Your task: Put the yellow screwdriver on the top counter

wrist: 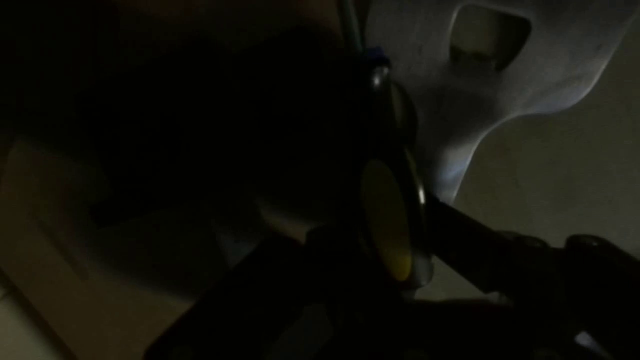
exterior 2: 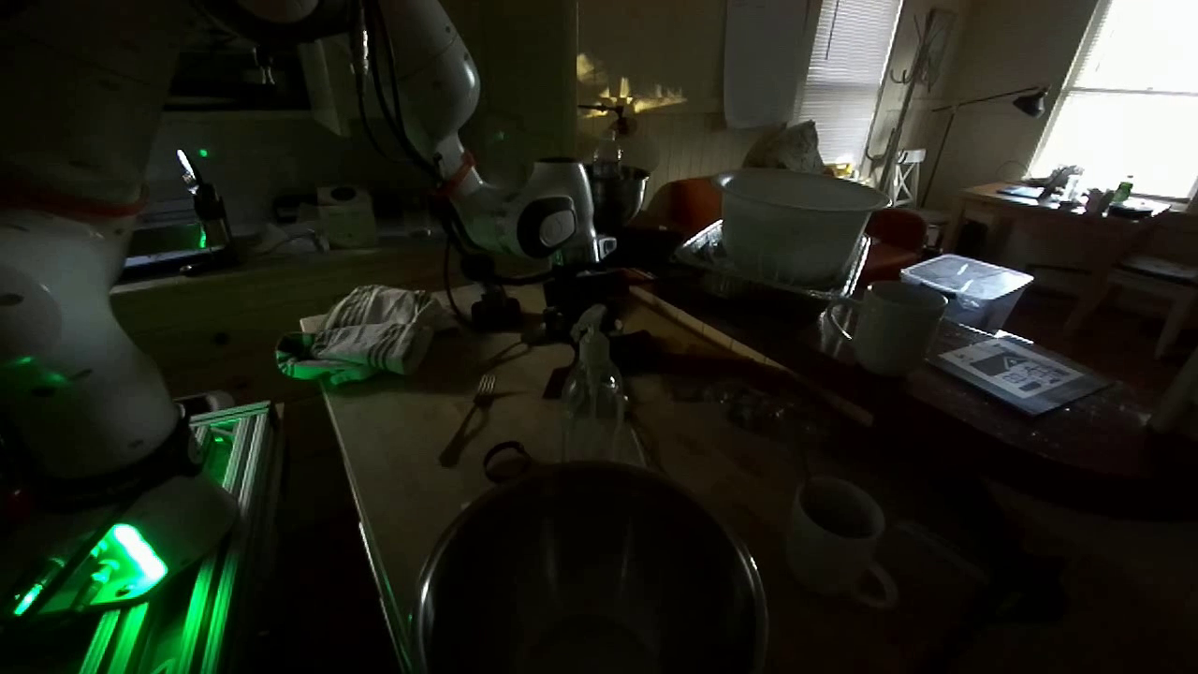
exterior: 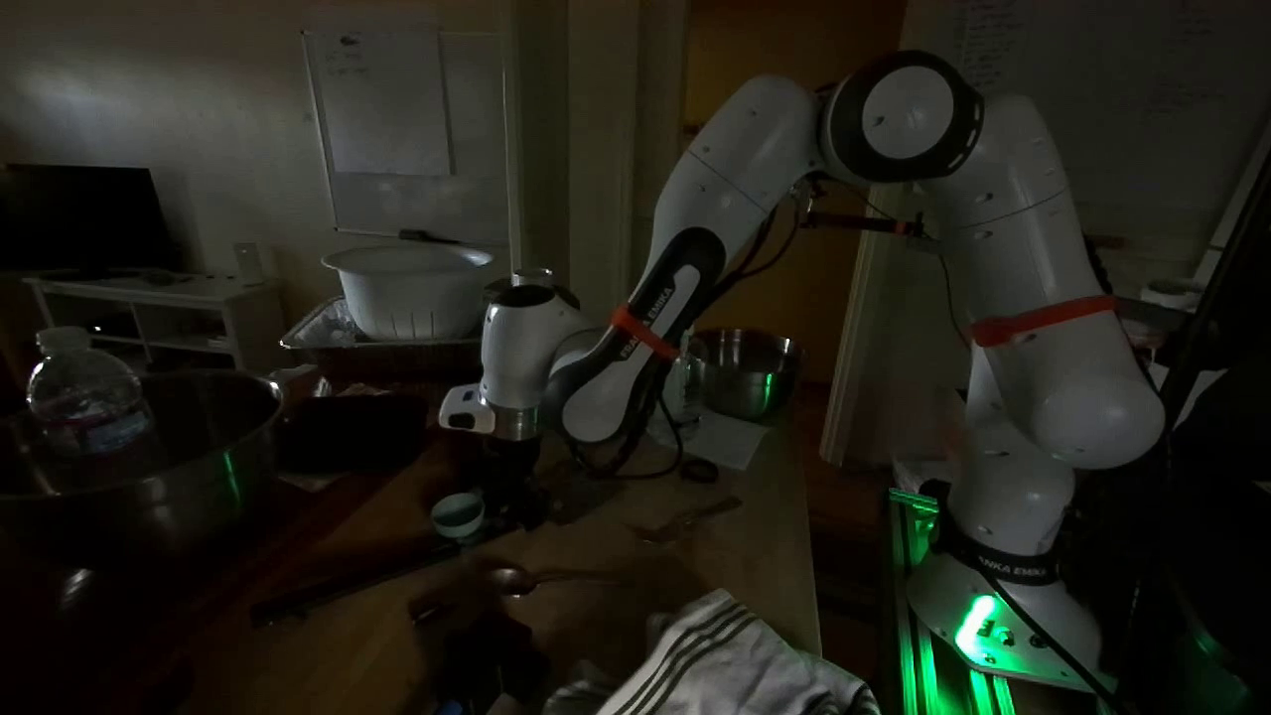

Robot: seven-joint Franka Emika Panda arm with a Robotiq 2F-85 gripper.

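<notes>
Between the fingers (wrist: 465, 245) of my gripper (wrist: 378, 225), as seen in the wrist view, lies the yellow screwdriver (wrist: 387, 215), its handle a yellow panel in a dark surround and its shaft pointing to the far side. The right finger meets or overlaps the handle; the left one is lost in shadow, so I cannot tell whether my tool is clamped or merely straddling. To the right of the handle, partly behind it, is a grey piece (wrist: 480, 95) with an opening. In both exterior views my gripper is low over the wooden worktop (exterior: 770, 556), its fingertips too dark to make out. Just left of it, in an exterior view, sits a small pale bowl (exterior: 458, 518); nearer lie a long dark rod (exterior: 357, 581), a spoon (exterior: 513, 581) and a striped cloth (exterior: 735, 665). A fork (exterior 2: 470, 418), a clear spray bottle (exterior 2: 594, 407) and, nearest, a large steel bowl (exterior 2: 496, 562) are recorded in an exterior view. To their right is the top counter (exterior 2: 936, 412), dark and raised above the worktop; on it I note a white mug (exterior 2: 898, 323), a printed sheet (exterior 2: 1025, 374) and, farther back, a white tub (exterior 2: 796, 229) with a foil tray (exterior: 318, 323) under it.
</notes>
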